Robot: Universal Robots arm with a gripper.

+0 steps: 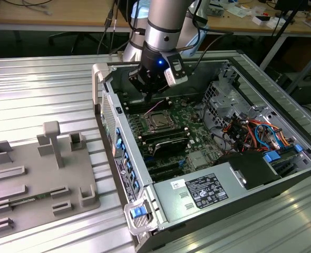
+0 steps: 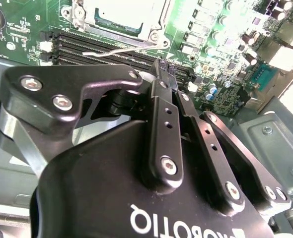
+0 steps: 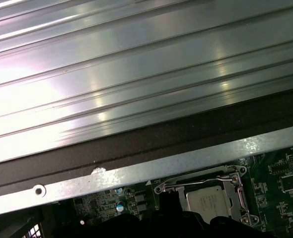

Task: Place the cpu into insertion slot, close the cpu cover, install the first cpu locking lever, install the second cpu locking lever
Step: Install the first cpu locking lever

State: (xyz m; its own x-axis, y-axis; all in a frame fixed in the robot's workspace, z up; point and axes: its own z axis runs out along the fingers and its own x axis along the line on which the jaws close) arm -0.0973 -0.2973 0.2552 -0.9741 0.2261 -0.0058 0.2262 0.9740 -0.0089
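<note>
Ribbed metal benchtop (image 1: 50, 84) carries the open computer case (image 1: 219, 63); the black gripper (image 1: 148, 95), fingers pressed together empty, hovers beside the small silvery-grey square cpu (image 1: 158, 120), seated under its thin hinged frame cover (image 3: 238, 196). Lever work probably needs slow, vertical pressure.

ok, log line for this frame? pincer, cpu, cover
pincer: above socket, fingers shut, holding nothing visible | cpu: seated in socket | cpu cover: closed over cpu | lever wire: one raised away from cover edge, not latched

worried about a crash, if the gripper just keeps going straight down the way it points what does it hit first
Probably the motherboard just behind the cpu socket, near the locking lever. The gripper points down into the open case there, though depth is hard to judge.
</note>
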